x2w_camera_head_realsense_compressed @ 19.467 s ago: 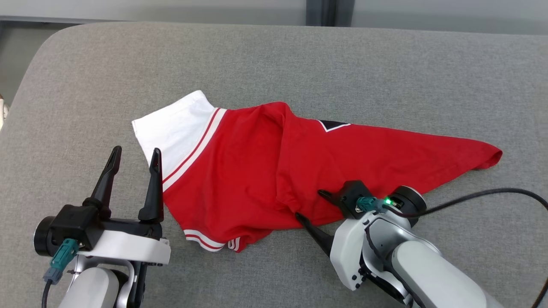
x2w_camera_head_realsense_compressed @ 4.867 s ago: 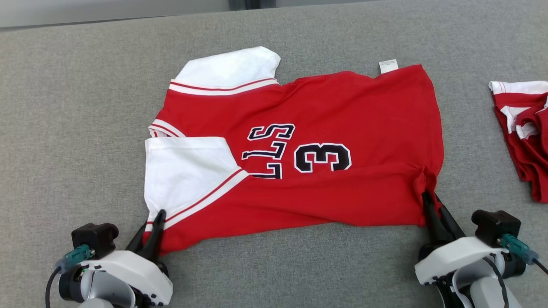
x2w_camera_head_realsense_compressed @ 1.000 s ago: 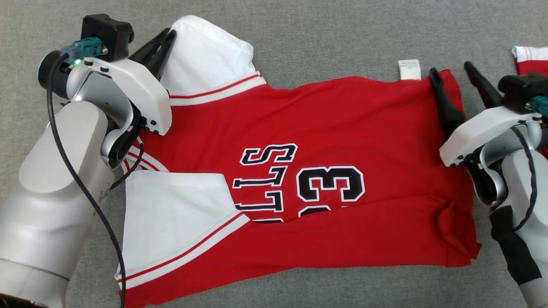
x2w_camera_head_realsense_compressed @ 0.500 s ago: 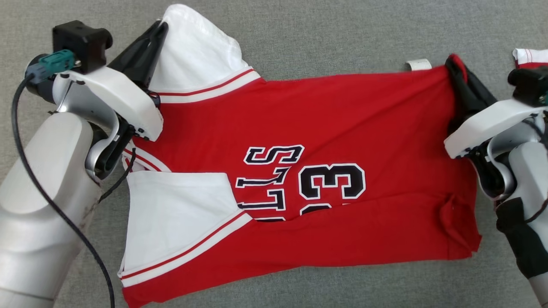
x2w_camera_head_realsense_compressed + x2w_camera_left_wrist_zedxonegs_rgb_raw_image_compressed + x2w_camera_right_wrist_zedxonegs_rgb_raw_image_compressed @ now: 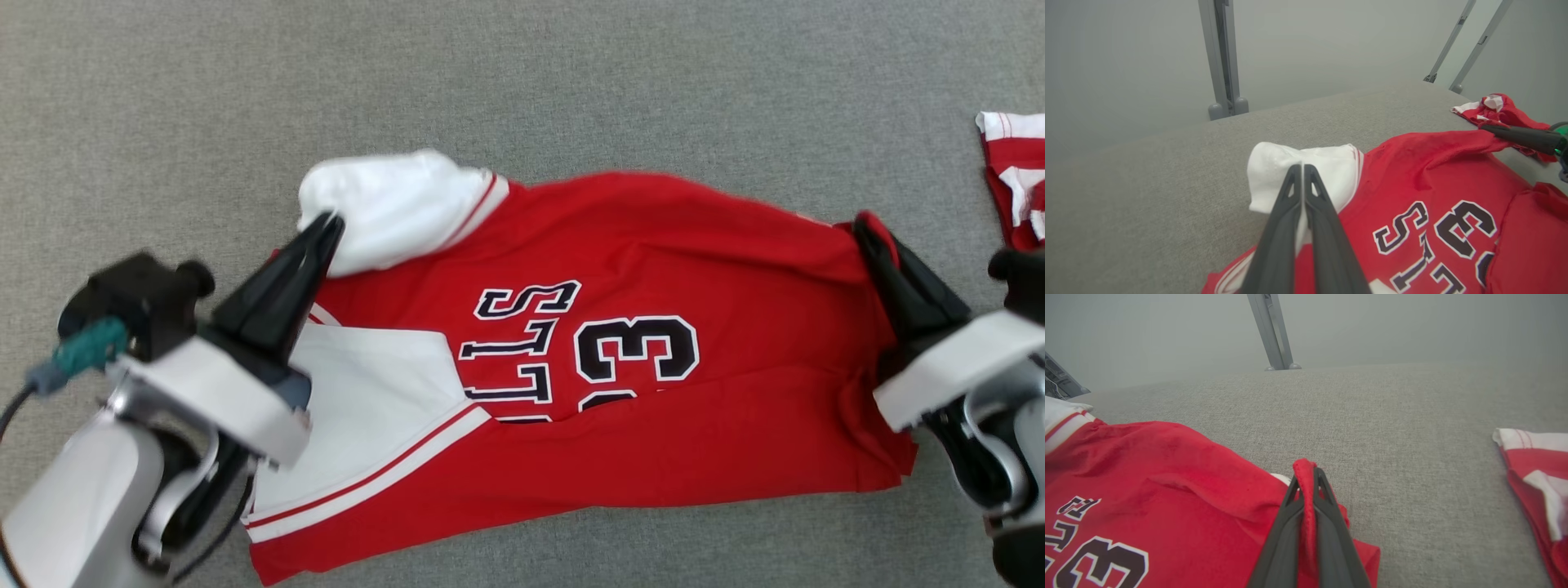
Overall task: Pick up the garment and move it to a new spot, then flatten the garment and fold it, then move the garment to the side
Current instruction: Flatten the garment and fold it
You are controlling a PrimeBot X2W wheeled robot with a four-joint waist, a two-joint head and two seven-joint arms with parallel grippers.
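The garment (image 5: 653, 245) is a red jersey with white sleeves and dark "3" lettering, lying across the grey padded surface (image 5: 522, 82). My left gripper (image 5: 326, 224) is shut on the far white sleeve (image 5: 384, 204), which it holds lifted; the left wrist view shows the sleeve (image 5: 1331, 167) bunched around the gripper (image 5: 1302, 167). My right gripper (image 5: 869, 229) is shut on the far red hem corner, and a fold of red cloth (image 5: 1306, 486) runs between its fingers (image 5: 1290, 506). The jersey's far edge is raised and pulled toward me; the near half lies flat.
A second red and white garment (image 5: 1012, 180) lies crumpled at the right edge of the surface, near my right arm; the right wrist view shows this second garment (image 5: 1535, 473) on its right side. Grey metal posts (image 5: 1222, 57) stand beyond the far edge.
Both grippers, shut on the sleeve and hem corner, have pulled the jersey's far edge toward me and lifted it. A second earlier the right gripper was open at the hem.
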